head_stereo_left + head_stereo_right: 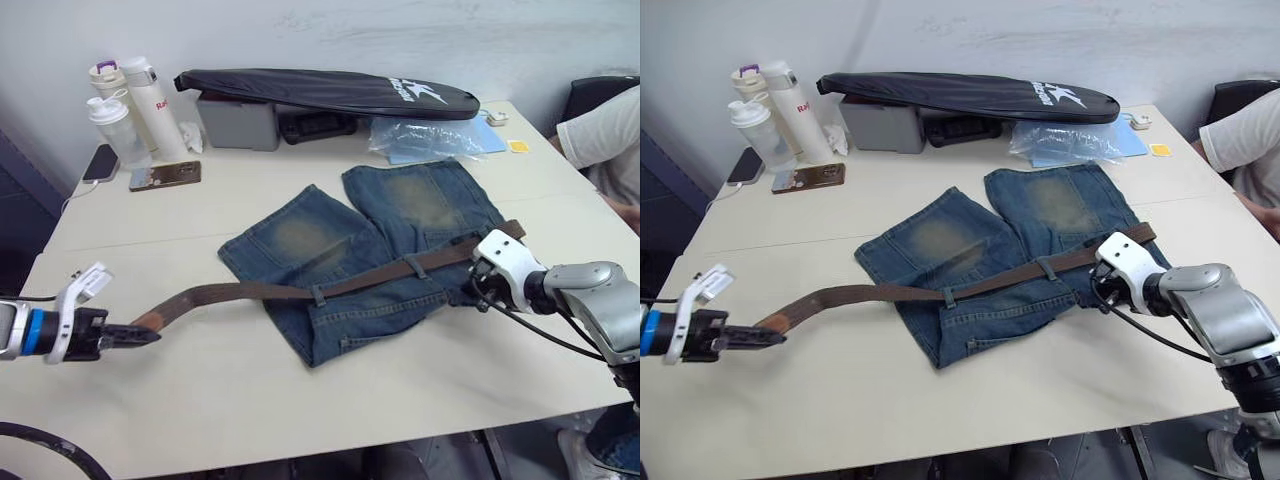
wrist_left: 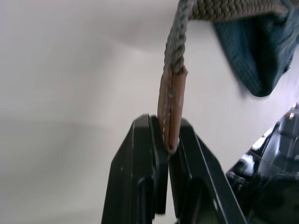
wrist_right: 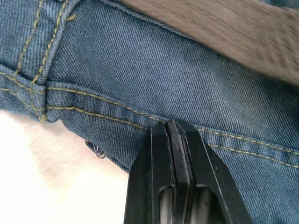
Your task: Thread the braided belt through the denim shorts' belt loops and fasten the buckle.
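One braided belt point(image 1: 300, 291) runs across the waistband of one denim shorts point(image 1: 380, 260) mid-table, under two visible belt loops point(image 1: 318, 295), its far end poking past the shorts toward the table's right edge; buckle not discernible. Left gripper point(image 2: 169, 154) has its jaws pinching the belt's tan leather tip near the left front corner of the table point(image 1: 200, 400), strap slightly lifted off the surface; right gripper point(image 3: 172, 135) has jaws pressed together against the denim at the waistband's right end, just below the belt. One long black bag point(image 1: 330, 92), three bottles point(image 1: 130, 115) and two phones point(image 1: 165, 176) sit along the far edge, a person's sleeve point(image 1: 600, 125) beyond the right edge; front strip of table is bare.
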Available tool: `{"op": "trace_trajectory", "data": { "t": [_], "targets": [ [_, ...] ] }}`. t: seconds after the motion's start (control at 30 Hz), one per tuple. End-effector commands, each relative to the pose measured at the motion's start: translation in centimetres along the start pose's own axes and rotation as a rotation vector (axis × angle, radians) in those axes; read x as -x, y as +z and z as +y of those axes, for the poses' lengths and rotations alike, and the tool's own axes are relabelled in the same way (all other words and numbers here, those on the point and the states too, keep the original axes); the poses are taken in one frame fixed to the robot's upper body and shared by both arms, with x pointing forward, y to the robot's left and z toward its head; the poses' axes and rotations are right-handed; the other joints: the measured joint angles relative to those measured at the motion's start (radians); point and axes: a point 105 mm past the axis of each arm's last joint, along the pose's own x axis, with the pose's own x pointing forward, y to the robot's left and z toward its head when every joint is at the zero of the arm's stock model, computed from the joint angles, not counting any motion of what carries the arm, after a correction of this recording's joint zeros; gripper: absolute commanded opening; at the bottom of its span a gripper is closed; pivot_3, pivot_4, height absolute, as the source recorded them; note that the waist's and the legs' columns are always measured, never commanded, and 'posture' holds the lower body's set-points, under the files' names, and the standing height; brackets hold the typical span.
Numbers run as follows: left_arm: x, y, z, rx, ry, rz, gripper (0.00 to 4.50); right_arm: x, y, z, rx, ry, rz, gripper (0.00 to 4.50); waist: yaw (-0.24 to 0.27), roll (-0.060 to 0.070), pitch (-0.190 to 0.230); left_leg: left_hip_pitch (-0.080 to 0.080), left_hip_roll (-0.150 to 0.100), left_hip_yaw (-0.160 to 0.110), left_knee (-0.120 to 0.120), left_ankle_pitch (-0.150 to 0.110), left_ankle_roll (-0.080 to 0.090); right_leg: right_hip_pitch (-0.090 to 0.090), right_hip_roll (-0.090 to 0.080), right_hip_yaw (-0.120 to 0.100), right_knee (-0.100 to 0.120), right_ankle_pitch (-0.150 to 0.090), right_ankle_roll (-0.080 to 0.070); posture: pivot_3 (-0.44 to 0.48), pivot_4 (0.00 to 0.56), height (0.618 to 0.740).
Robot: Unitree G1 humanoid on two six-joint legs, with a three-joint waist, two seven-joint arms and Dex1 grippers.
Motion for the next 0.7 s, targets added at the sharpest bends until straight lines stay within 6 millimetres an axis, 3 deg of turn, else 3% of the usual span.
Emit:
{"op": "trace_trajectory", "data": {
  "t": [0.03,0.17,0.4,0.6,0.7],
  "targets": [
    [1.8,-0.5,2.4,0.031,0.070,-0.024,0.00,-0.3,0.0,0.1,-0.006,-0.004,0.010,0.07,0.001,0.000,0.000,0.000,0.000,0.000,0.001,-0.001,0.000,0.000,-0.001,-0.002,0.000,-0.001,-0.001,0.000,0.150,0.622],
    [3.1,-2.4,5.4,0.095,0.157,-0.016,0.00,-0.4,0.1,0.1,-0.007,0.000,0.008,0.07,0.000,-0.001,-0.001,0.001,0.001,0.000,0.002,-0.003,0.005,-0.002,-0.002,-0.007,0.000,-0.001,-0.002,0.000,0.150,0.622],
    [5.1,-3.3,7.6,0.156,0.213,-0.051,0.00,-0.5,0.5,0.1,-0.004,0.009,0.003,0.07,-0.004,-0.002,-0.010,-0.010,0.001,0.001,0.009,-0.005,0.009,-0.016,-0.002,-0.008,0.012,0.000,-0.002,0.000,0.150,0.622],
    [4.8,-2.4,8.4,0.126,0.263,-0.071,0.00,-0.5,0.7,0.1,0.000,0.013,0.001,0.07,-0.005,0.001,-0.012,-0.013,0.002,-0.001,0.014,-0.014,0.025,-0.018,-0.002,-0.012,0.015,-0.001,-0.003,0.000,0.150,0.622],
    [4.2,-0.3,9.1,-0.041,0.334,-0.134,0.00,-0.3,1.0,0.4,0.008,0.028,-0.015,0.07,-0.007,0.004,-0.014,-0.014,0.002,0.000,0.014,-0.013,0.025,-0.018,-0.004,-0.013,0.019,0.000,-0.004,0.000,0.150,0.622]
  ]
}}
